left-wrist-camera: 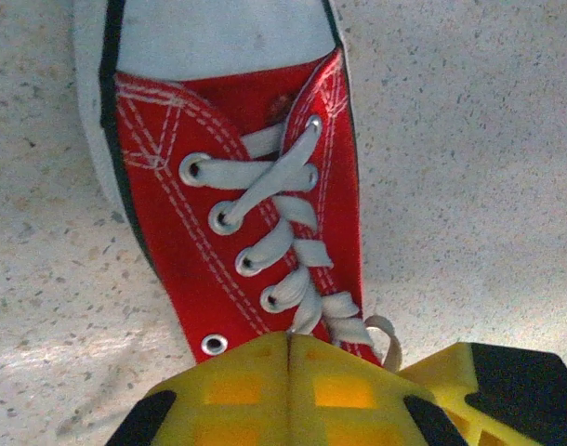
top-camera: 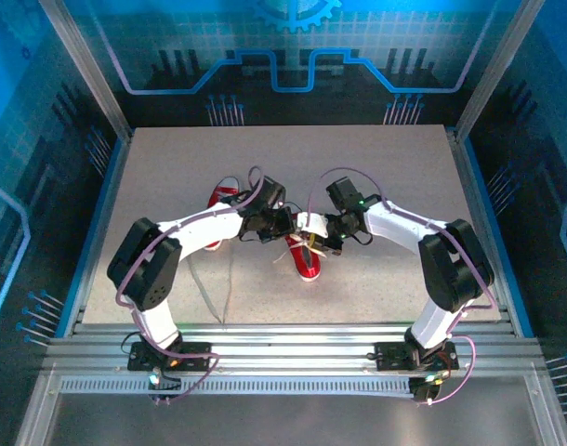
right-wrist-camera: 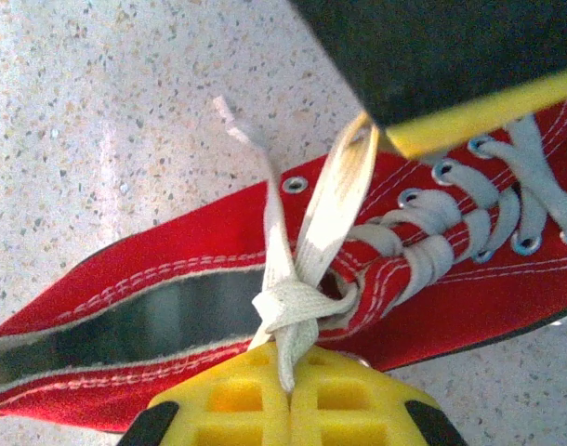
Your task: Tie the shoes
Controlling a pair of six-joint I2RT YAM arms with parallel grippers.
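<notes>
One of the shoes (top-camera: 309,265), red canvas with a white toe cap, lies at the table's middle with its white laces (left-wrist-camera: 265,181) crossed through the eyelets. My left gripper (left-wrist-camera: 290,336) hangs over its tongue, yellow fingers shut on a lace loop. That loop (right-wrist-camera: 344,186) rises taut from a knot (right-wrist-camera: 297,311) at the shoe's (right-wrist-camera: 172,242) opening. My right gripper (right-wrist-camera: 289,390) is shut on the other lace loop, just below the knot. Both grippers, left (top-camera: 285,223) and right (top-camera: 319,232), meet above this shoe. The second shoe (top-camera: 224,198) lies behind my left arm, partly hidden.
The speckled table (top-camera: 386,186) is framed by metal rails and blue walls. Thin white laces (top-camera: 209,297) trail from the second shoe toward the near edge. My right gripper's yellow and black finger (left-wrist-camera: 488,381) sits close beside the left one.
</notes>
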